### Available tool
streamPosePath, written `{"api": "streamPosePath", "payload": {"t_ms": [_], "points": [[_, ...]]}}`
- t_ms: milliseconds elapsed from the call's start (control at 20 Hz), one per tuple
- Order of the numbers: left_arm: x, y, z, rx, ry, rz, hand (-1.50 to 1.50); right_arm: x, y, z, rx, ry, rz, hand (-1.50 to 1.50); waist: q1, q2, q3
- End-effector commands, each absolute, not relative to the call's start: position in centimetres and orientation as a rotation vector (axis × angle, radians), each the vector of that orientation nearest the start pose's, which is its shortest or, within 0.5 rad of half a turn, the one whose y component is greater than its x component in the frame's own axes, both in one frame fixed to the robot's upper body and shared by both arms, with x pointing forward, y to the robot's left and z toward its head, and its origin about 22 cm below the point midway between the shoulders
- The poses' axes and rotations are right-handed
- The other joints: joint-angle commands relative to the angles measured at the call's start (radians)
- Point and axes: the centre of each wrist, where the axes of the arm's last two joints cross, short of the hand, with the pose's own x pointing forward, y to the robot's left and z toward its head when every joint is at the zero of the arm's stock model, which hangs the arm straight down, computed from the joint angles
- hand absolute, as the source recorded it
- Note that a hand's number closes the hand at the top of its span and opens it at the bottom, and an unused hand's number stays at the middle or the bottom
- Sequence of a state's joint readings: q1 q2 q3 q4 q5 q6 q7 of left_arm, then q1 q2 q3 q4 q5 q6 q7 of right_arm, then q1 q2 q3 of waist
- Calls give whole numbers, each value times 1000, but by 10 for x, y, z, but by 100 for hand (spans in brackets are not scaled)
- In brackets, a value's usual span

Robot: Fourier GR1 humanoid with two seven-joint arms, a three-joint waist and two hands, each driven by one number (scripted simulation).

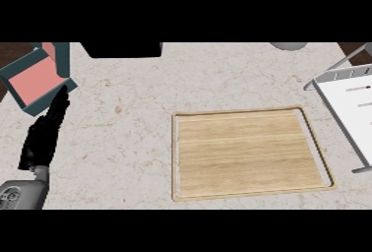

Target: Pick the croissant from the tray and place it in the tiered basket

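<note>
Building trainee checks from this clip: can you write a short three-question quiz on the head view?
1. True or false: something lies on the tray.
2. The left hand has fingers that are: A) straight, B) curled round something.
3. Fill in: the tiered basket shows at the view's ____ edge.
Key: 1 false; 2 A; 3 right.

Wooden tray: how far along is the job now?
The square light-wood tray holds no croissant, so the pick may be done. The black left hand rests open, holding nothing. No croissant shows in the visible part of the white, grey-framed tiered basket; placing is unconfirmed.
</note>
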State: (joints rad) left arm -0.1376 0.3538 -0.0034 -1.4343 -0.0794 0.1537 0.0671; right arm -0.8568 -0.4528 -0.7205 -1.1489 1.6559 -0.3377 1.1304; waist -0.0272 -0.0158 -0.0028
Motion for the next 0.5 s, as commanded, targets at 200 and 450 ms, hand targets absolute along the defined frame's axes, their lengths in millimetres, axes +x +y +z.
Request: {"api": "streamPosePath", "payload": {"t_ms": [200,450], "points": [[256,318,14,480,-1478,-221,0,312,-350,243,-1664,-546,-929,-150,-19,-12,-1],[265,305,24,461,-1502,-199,0,247,-316,231,-1687,-617,-955,-150,-25,-9,1]]}}
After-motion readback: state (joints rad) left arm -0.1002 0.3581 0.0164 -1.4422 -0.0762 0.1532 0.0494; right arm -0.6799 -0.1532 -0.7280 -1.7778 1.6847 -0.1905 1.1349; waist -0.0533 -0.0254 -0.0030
